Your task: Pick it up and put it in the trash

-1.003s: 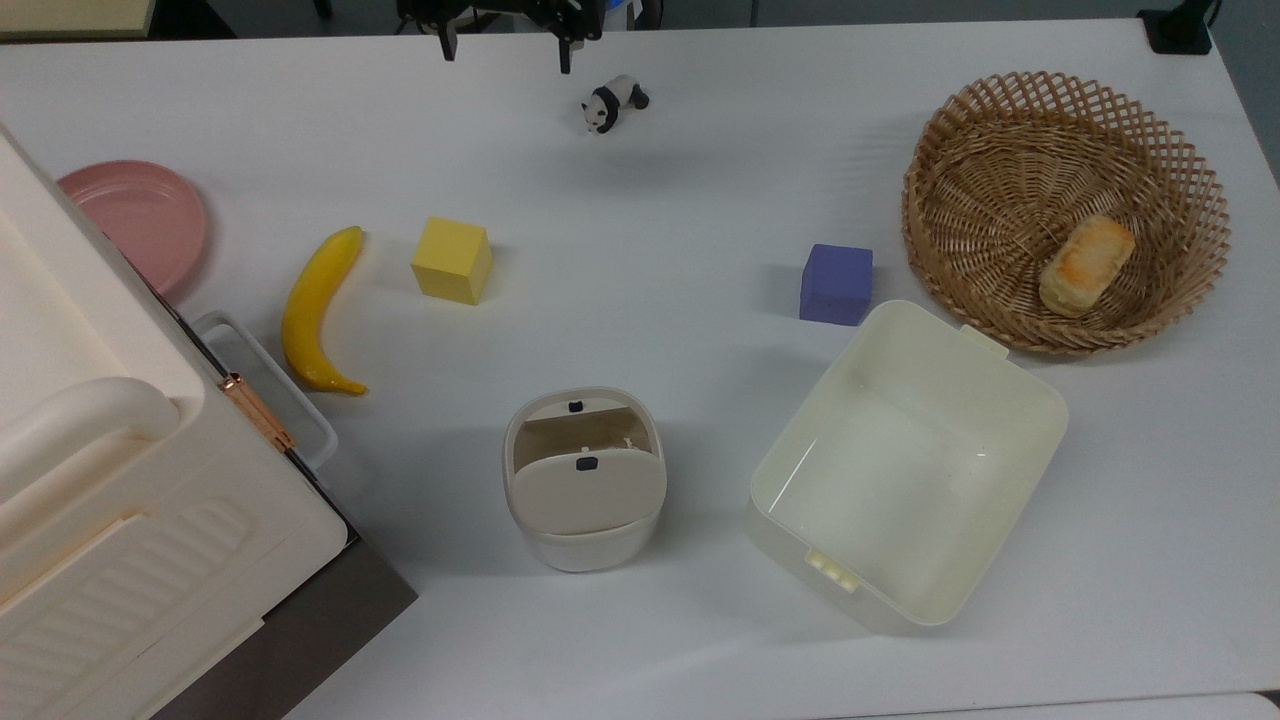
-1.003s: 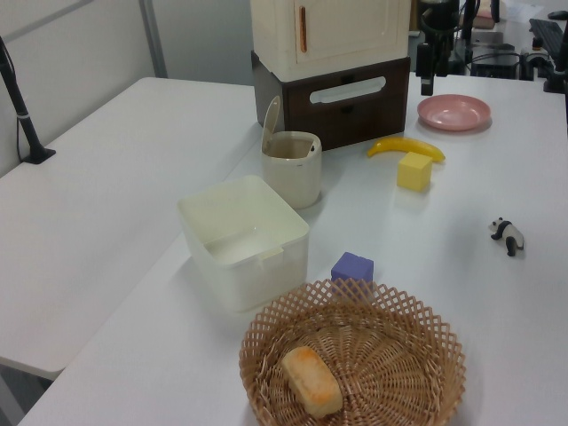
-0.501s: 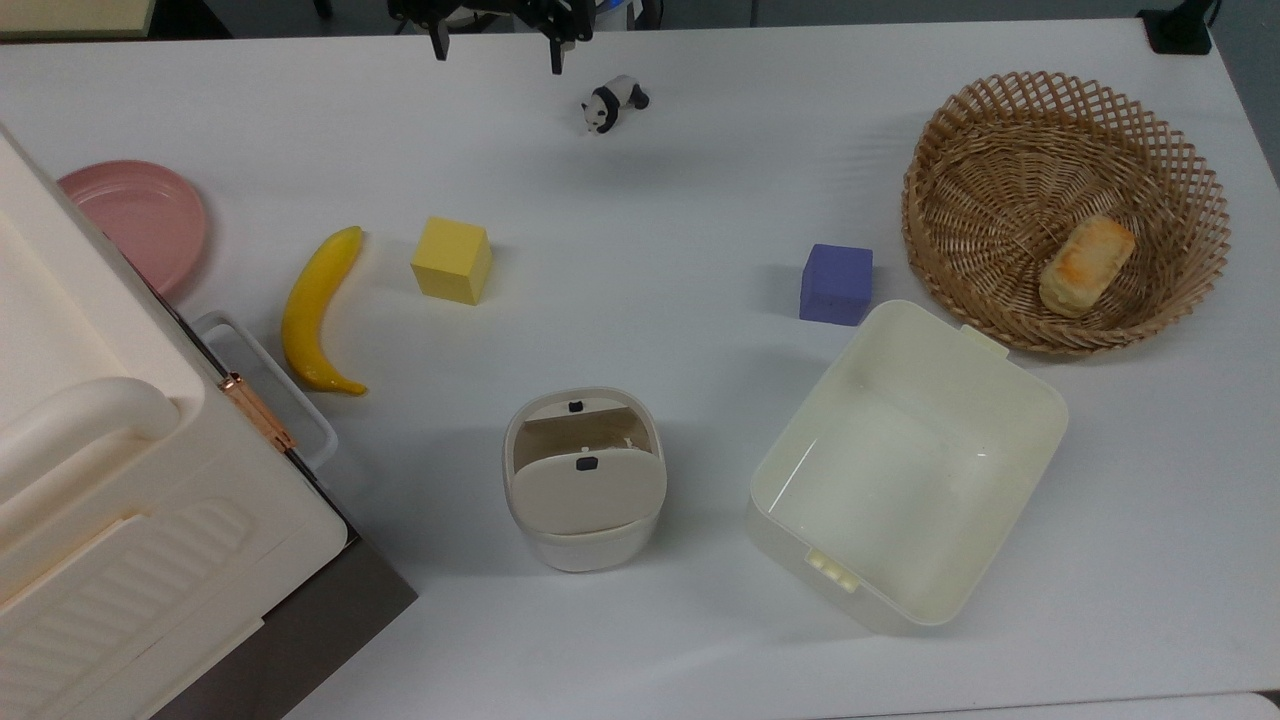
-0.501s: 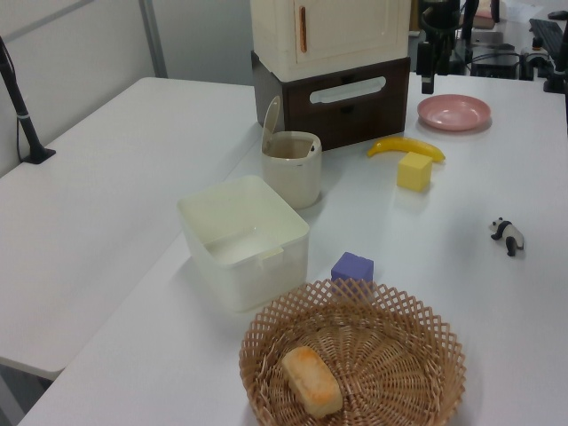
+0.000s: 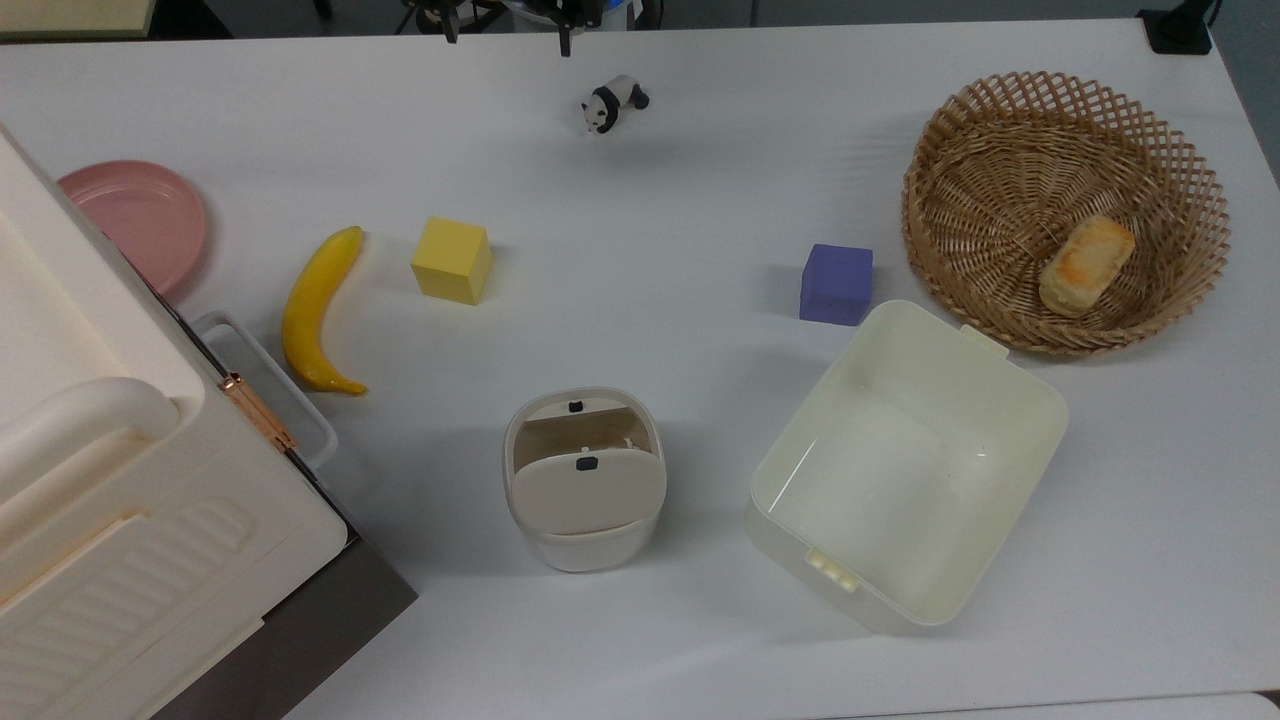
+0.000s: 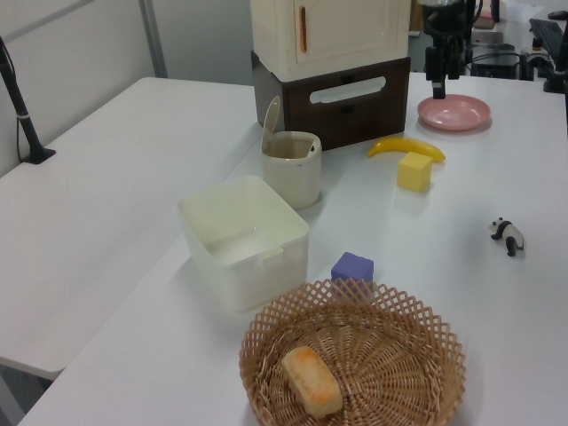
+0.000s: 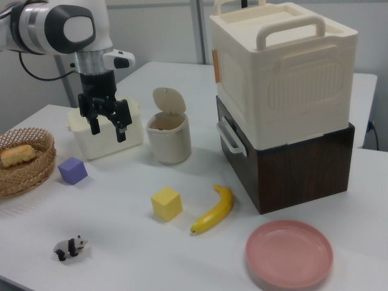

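1. Since half a second ago the hand point(image 5: 507, 22) has slid further toward 12 o'clock in the top view, so that just its fingertips poke in at that edge. In the left view it has shifted toward the left view's right and now hangs over the far rim of the pink plate point(image 6: 454, 113).
2. Its fingers point(image 7: 120, 130) stand well apart and point straight down, clear above the white surface point(image 7: 121, 242). From the right view they hang in front of the cream tub point(image 7: 134, 134).
3. The bin point(image 5: 584, 480) stands upright on the surface with its flap tipped back, leaving the mouth open.
4. A small pale bit point(image 5: 629, 441) shows just inside that mouth, against the inner wall. Whether it is the wrinkly lump I cannot tell.
5. Reading the top view from the bin: the tub sits just beside it at 3 o'clock, the purple cube point(image 5: 836, 284) at 1, and the basket point(image 5: 1180, 150) with its bread roll point(image 5: 1087, 264) at 2.
6. The panda figurine point(image 5: 613, 103) is far off at 12, the yellow cube point(image 5: 451, 260) at 11, the banana point(image 5: 317, 307) at 10 and the stacked cabinet point(image 5: 120, 520) at 9.
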Motion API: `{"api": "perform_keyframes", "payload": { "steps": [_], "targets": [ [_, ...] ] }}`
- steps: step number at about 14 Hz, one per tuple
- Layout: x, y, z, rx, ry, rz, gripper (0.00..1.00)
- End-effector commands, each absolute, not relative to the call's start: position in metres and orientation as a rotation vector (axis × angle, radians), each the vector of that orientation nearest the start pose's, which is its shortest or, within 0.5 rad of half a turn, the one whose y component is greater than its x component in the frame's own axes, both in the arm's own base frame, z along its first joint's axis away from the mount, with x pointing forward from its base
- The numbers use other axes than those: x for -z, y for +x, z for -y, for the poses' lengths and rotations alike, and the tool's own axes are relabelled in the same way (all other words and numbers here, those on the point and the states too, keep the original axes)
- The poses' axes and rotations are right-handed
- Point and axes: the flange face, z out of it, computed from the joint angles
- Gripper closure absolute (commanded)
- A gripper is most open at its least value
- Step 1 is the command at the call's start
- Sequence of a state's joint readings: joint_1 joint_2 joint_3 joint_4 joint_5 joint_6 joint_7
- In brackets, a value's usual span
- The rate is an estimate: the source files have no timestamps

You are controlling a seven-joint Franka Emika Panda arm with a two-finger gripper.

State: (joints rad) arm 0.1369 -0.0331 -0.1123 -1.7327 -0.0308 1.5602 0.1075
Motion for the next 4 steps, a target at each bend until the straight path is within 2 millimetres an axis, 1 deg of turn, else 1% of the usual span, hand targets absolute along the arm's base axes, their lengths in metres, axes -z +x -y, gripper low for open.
{"api": "perform_keyframes", "payload": {
  "steps": [1,4],
  "targets": [
    [-0.5725,0.5391,-0.0068,-0.203,-3.144,-0.134,0.00],
    [-0.5727,0.5394,-0.0051,-0.198,-3.144,-0.139,0.00]
  ]
}}
